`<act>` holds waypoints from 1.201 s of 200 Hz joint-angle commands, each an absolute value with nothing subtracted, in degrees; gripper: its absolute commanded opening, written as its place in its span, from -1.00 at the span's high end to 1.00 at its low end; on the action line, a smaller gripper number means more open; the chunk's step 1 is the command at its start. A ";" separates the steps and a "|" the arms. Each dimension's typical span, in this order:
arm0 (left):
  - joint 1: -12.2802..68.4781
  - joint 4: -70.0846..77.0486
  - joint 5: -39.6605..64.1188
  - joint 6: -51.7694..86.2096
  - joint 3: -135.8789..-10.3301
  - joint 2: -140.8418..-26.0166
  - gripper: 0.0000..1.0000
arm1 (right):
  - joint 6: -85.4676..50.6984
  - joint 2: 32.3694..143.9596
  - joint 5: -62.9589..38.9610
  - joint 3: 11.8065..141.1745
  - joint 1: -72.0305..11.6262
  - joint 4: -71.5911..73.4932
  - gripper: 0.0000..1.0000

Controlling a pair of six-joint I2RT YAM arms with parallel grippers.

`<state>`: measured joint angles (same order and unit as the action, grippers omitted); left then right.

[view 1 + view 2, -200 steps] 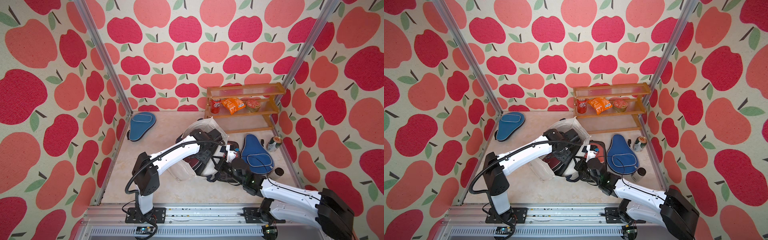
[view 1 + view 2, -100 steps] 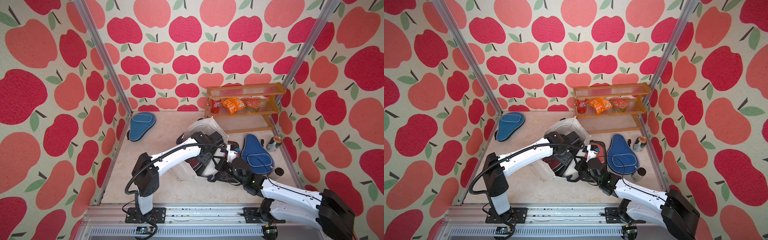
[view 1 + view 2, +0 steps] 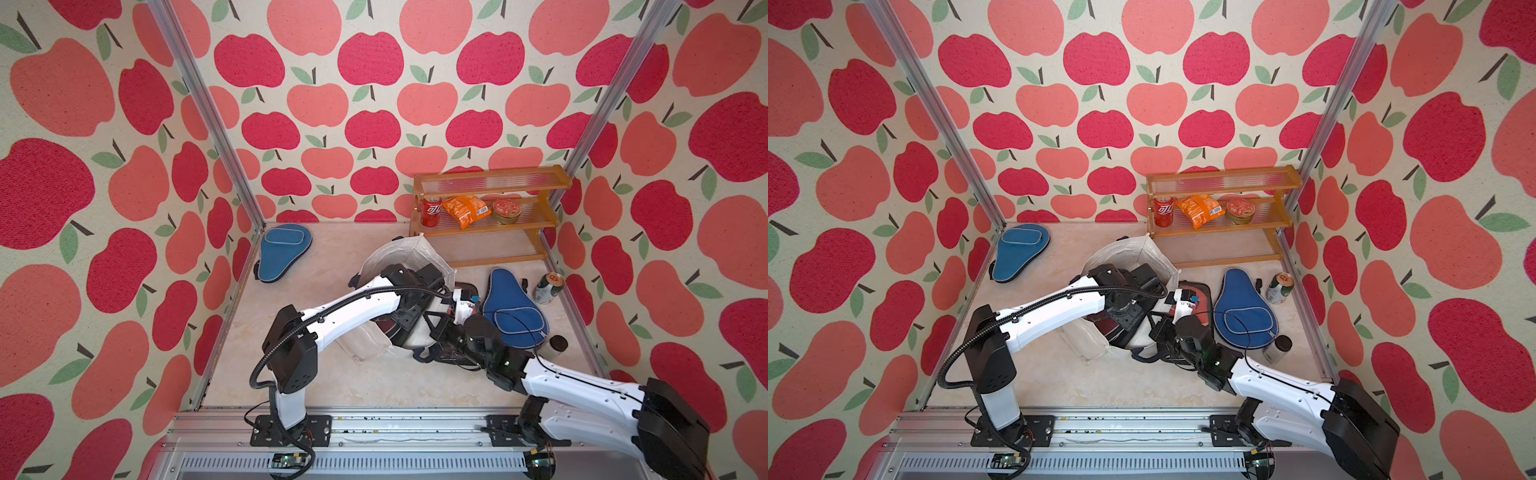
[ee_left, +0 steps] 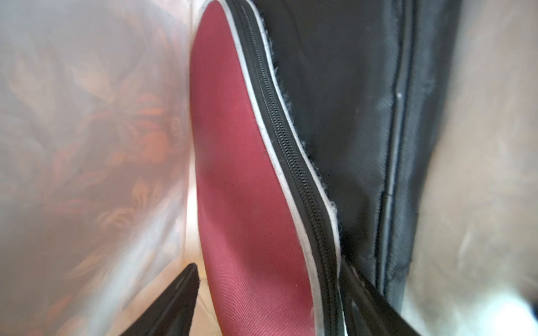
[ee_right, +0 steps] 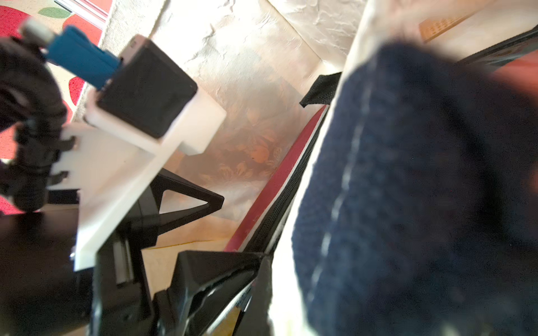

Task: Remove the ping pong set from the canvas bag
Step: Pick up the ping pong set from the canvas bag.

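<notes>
The off-white canvas bag (image 3: pixel 415 253) (image 3: pixel 1142 253) stands in mid-floor with its mouth facing up. My left gripper (image 4: pixel 267 267) (image 3: pixel 409 324) is inside it, open, its fingers either side of the maroon case (image 4: pixel 247 189). One finger touches the zip edge; a gap shows at the other. A black-edged pouch (image 4: pixel 349 101) lies behind that case. My right gripper (image 5: pixel 259 259) (image 3: pixel 432 328) is shut on the bag's rim beside the navy strap (image 5: pixel 422 189). Two blue cases (image 3: pixel 282 249) (image 3: pixel 513 311) and a clear pouch with a red paddle (image 3: pixel 463 291) lie on the floor outside.
A wooden shelf (image 3: pixel 486 183) at the back right carries a red can, an orange snack bag and a tin. A green can (image 3: pixel 548 288) and a dark-capped bottle (image 3: pixel 558 344) stand by the right wall, next to the nearer blue case. Patterned walls close three sides.
My left wrist has stayed still in the bag's mouth. The right arm and the bag have stayed where they were.
</notes>
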<state>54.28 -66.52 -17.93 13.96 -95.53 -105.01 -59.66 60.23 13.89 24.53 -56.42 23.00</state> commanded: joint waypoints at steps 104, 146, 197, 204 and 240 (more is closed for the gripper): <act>49.22 -66.48 -22.63 11.71 -99.01 -107.15 -0.25 | -56.12 55.97 16.80 27.14 -55.72 26.13 1.00; 49.74 -65.15 -21.01 11.14 -97.90 -107.51 -0.25 | -55.07 57.75 14.65 28.76 -55.72 26.17 1.00; 51.50 -61.13 -17.70 8.44 -95.00 -104.64 -0.45 | -55.11 61.31 11.43 30.84 -55.72 27.57 1.00; 51.51 -61.11 -17.21 8.37 -94.48 -104.58 -0.48 | -55.11 61.42 11.29 31.00 -55.72 27.73 1.00; 51.73 -60.28 -15.95 7.82 -91.36 -103.79 -0.56 | -54.32 60.78 11.50 31.64 -55.72 26.90 1.00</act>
